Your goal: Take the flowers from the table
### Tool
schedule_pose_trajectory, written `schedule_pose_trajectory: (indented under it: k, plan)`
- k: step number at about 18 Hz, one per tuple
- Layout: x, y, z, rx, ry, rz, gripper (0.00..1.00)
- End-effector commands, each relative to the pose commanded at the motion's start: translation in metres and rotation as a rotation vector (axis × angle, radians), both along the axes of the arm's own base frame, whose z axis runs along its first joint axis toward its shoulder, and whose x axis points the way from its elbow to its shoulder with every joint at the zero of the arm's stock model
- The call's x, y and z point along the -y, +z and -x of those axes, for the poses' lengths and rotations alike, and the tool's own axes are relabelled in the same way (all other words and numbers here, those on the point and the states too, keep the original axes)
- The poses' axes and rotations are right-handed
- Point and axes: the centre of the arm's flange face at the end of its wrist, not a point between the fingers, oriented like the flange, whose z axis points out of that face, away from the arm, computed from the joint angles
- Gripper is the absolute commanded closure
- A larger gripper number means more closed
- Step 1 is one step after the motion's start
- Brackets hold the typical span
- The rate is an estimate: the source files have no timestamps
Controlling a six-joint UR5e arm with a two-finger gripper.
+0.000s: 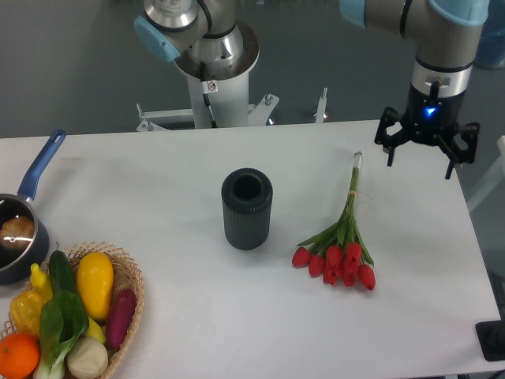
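A bunch of red tulips, the flowers [341, 247], lies flat on the white table [158, 189] right of centre, blooms toward the front and thin tied stems pointing to the back. My gripper [420, 163] hangs open above the table's far right part, to the right of the stem ends and apart from them. Nothing is between its black fingers.
A dark ribbed cylindrical vase [247, 208] stands upright left of the flowers. At the front left sits a wicker basket [130, 304] with vegetables and fruit. A blue-handled pot [20, 233] is at the left edge. The robot's white base [217, 79] is behind the table.
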Motion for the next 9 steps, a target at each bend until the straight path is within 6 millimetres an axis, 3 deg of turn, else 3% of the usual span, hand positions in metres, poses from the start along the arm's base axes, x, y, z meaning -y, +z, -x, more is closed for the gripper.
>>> schedule_pose_trajectory:
  k: [9]
  plan:
    - [0.0004, -0.0034, -0.0014, 0.005, 0.003, 0.001, 0.0]
